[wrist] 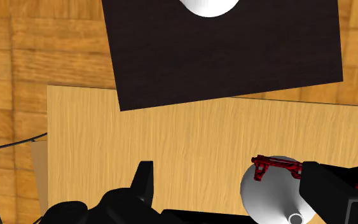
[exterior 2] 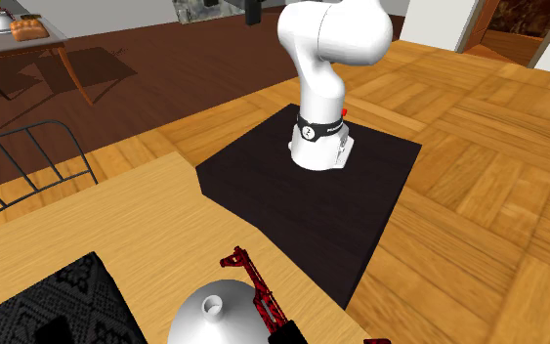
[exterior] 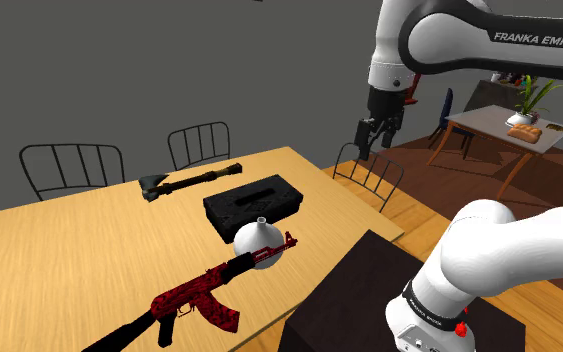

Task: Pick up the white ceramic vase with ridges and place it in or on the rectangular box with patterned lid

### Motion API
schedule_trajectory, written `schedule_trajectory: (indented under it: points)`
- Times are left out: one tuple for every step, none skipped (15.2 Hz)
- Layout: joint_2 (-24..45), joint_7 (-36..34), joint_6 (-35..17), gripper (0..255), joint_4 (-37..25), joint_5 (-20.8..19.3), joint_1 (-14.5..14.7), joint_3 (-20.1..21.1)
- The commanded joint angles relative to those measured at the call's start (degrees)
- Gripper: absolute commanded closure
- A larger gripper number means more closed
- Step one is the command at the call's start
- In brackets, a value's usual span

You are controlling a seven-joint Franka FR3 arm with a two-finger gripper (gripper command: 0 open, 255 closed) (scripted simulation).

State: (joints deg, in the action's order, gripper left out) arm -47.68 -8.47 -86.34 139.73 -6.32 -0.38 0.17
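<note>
The vase (exterior: 258,246) is white with a round body and a short narrow neck. It stands on the wooden table (exterior: 59,260) just in front of the black rectangular box (exterior: 254,203), whose lid carries a relief pattern. A red and black rifle (exterior: 201,296) lies with its muzzle end against the vase. My gripper (exterior: 373,138) hangs open and empty high above the table's right end, well apart from both. The wrist view looks down on the vase (wrist: 268,191) beside the right finger (wrist: 327,191). The second exterior view has the vase (exterior 2: 216,319) and box (exterior 2: 43,309) at its lower edge.
A dark axe (exterior: 187,182) lies behind the box. Wire chairs (exterior: 72,168) stand along the table's far side and one at its right end (exterior: 369,175). The black stand (exterior 2: 312,186) abuts the table. Another table with a plant (exterior: 514,125) stands farther off.
</note>
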Motion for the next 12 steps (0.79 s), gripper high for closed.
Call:
schedule_trajectory:
  points:
    - [0.0,0.0,0.0,0,0.0,0.0,0.0,0.0]
    - [0.9,-0.8,-2.0,0,1.0,0.5,0.1,0.3]
    - [1.9,-1.5,-4.1,0,2.0,1.0,0.2,0.6]
    - [2.9,-2.3,-6.1,0,2.9,1.4,0.4,0.9]
    - [4.1,-3.0,-8.2,0,3.7,1.9,0.5,1.2]
    - [5.4,-3.7,-10.3,0,4.4,2.4,0.6,1.5]
    - [6.7,-4.4,-12.4,0,5.0,2.8,0.7,1.8]
    - [8.2,-5.1,-14.5,0,5.6,3.2,0.9,2.1]
    - [9.7,-5.8,-16.7,0,6.1,3.6,1.0,2.4]
    - [11.3,-6.5,-18.8,0,6.4,4.0,1.1,2.7]
    - [13.0,-7.1,-20.9,0,6.7,4.4,1.3,3.0]
    - [14.8,-7.7,-23.1,0,6.9,4.7,1.4,3.3]
